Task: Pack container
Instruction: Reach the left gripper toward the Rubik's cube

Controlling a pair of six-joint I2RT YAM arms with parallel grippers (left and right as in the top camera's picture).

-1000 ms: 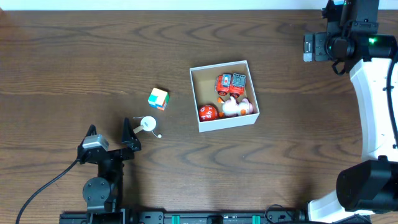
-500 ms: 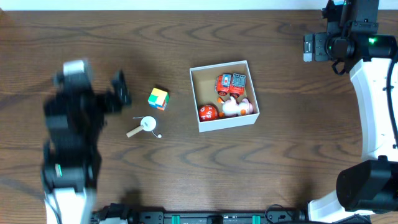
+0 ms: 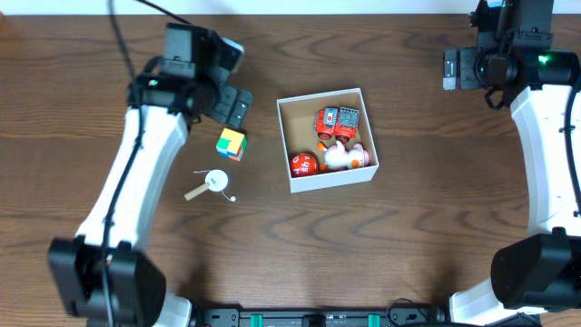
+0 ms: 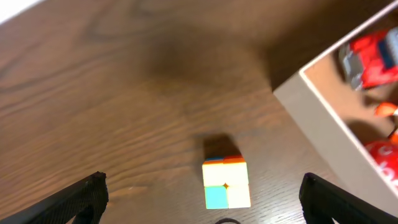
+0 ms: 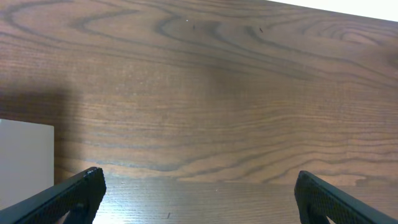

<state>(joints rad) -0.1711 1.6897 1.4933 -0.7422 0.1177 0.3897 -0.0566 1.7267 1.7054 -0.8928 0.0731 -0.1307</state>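
Observation:
The container (image 3: 329,178) is a shallow white-walled box with a brown inside at the table's middle. It holds a red toy car (image 3: 337,121), a red ball (image 3: 304,163) and a white-and-orange figure (image 3: 347,156). Its corner also shows in the left wrist view (image 4: 323,109). A small multicoloured cube (image 3: 231,143) lies left of the box, also in the left wrist view (image 4: 226,182). My left gripper (image 3: 229,107) is open and empty, just above and beyond the cube; in its wrist view (image 4: 202,198) the cube lies between the fingertips. My right gripper (image 3: 465,69) is open and empty at the far right.
A small white round toy with a tan stick (image 3: 211,183) lies on the wood below the cube. The right wrist view shows bare table and a white box corner (image 5: 25,163) at its left edge.
My left arm has swung from the near left edge up across the table, and its gripper now hovers by the cube. The right arm and the toys have not moved.

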